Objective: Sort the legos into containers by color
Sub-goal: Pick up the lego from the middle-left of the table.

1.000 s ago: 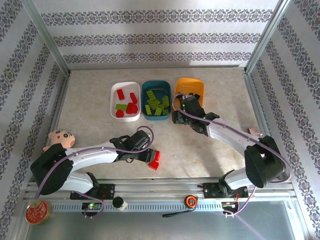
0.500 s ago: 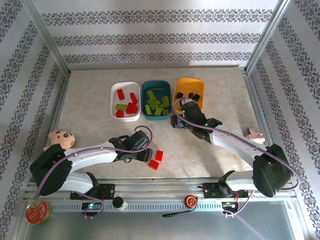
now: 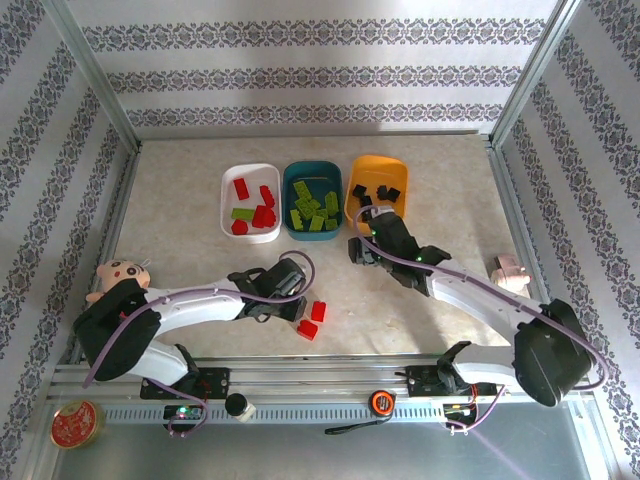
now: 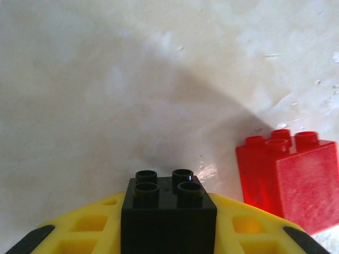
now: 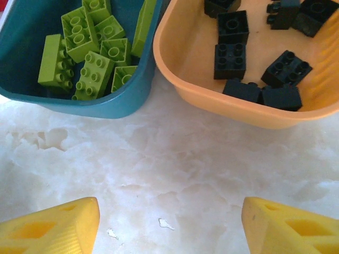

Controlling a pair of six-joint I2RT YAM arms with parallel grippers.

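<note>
— Three tubs in a row at the far side of the table: the teal tub in the middle, the white tub touching it on its left, the orange tub just beside it on its right.

— What's in them?

— The teal tub holds the lime bricks. The white tub has red ones plus one stray lime brick. The orange tub holds black bricks.

— And the arms?

— The left claw is well nearer to us than the teal tub, low over the table. It's pinching a black brick, studs pointing forward, between its yellow fingers.

— Anything loose?

— Two red bricks, also well to the near side of the teal tub, just beside that left claw. From the wrist, one of them stands just ahead and to the right of the held brick, not touching it.

— The other arm?

— The right claw hangs over bare table at the teal tub's near right corner, where it meets the orange one. Its fingers are spread wide, nothing between them.
</note>
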